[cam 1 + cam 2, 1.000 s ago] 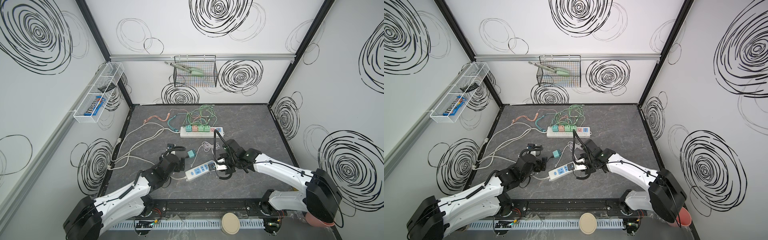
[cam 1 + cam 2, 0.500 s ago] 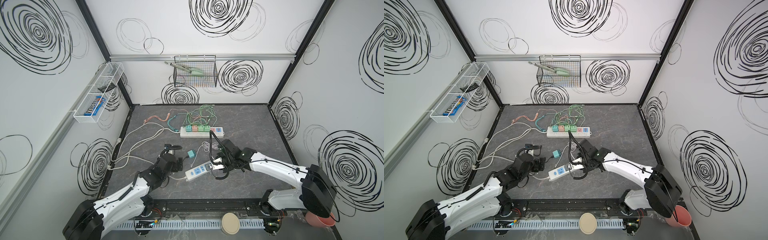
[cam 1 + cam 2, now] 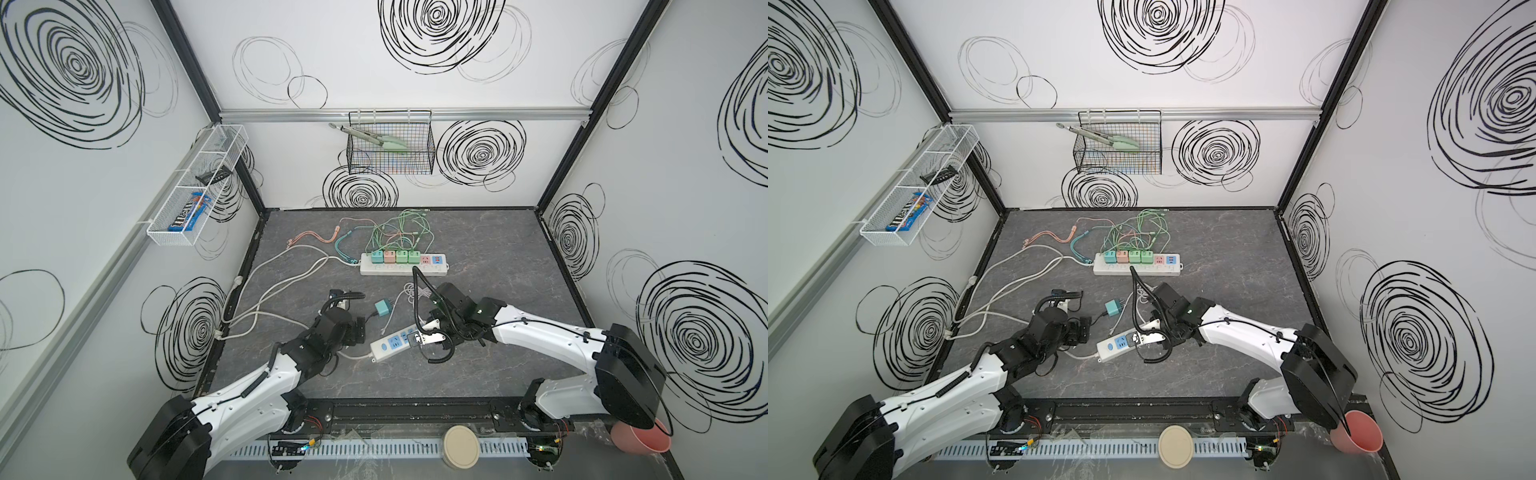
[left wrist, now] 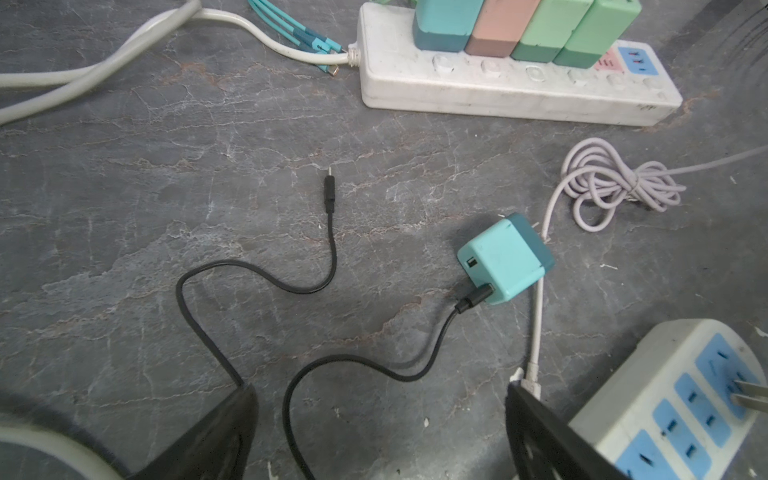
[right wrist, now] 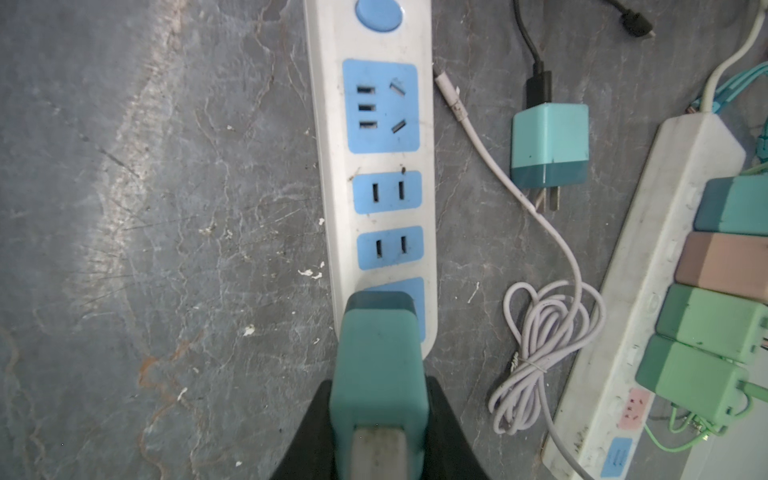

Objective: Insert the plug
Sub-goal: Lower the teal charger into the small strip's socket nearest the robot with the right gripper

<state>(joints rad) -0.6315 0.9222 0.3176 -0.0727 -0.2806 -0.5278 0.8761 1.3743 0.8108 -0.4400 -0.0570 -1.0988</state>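
The right fingers [image 5: 444, 436] are closed narrowly on the sides of a teal plug [image 5: 380, 357], holding it over the far end of the small power strip [image 5: 374, 166], which lies at a slant near the front middle of the tabletop [image 4: 124, 208] in both top views. The plug's dark end covers the last blue socket, opposite the end with the round blue button. In the left wrist view its two metal prongs [image 4: 750, 395] meet that socket face with much of their length showing, so the plug is not pushed home. Whether the tips are in the slots cannot be told. The other three sockets on this strip are bare. The left fingers [image 4: 216, 436] stand spread wide and hold nothing, low over the tabletop just beside the strip's button end, with a black cable [image 4: 257, 274] looping between them. That cable runs into a second teal charger [image 4: 505, 259] lying on its side near the strip, beside a coiled white cable [image 4: 611, 183]. Farther back lies a long power strip [image 4: 498, 91] carrying four cube chargers.
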